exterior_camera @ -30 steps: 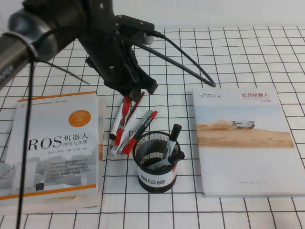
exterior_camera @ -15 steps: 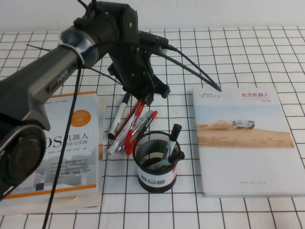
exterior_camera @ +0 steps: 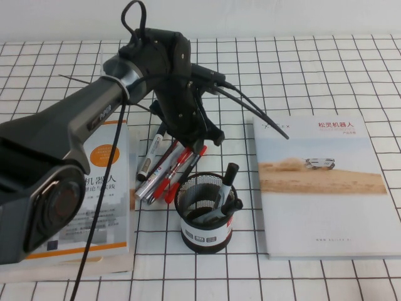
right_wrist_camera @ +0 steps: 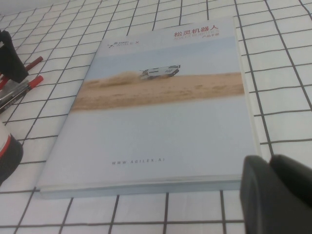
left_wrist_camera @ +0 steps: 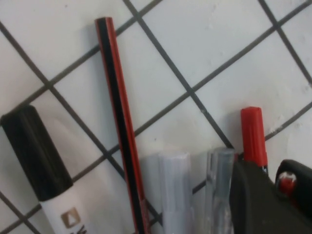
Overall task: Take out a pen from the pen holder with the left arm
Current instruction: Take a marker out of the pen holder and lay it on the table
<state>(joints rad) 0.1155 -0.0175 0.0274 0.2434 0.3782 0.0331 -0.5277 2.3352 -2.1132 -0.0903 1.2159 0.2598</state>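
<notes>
Pen holder point(exterior_camera: 203, 235): black mesh cup on the tabletop point(exterior_camera: 313, 69), between the ROS book point(exterior_camera: 94, 207) and the booklet point(exterior_camera: 319, 188); black markers point(exterior_camera: 227, 185) lean inside.
Loose pens point(exterior_camera: 164, 172): red, grey and black-capped, fanned just beside the holder, laid out of the way.
Left gripper point(exterior_camera: 203, 137): low over their far ends, probably to lay one down; cannot tell its grip.
Right gripper point(right_wrist_camera: 278, 195): closed, parked by the booklet's corner.

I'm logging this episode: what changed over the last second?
The left gripper shifted right and nearer, over the loose pens beside the pen holder; several pens beneath it shifted. The pen holder, ROS book and booklet stayed put. The right gripper sits by the booklet's corner.
</notes>
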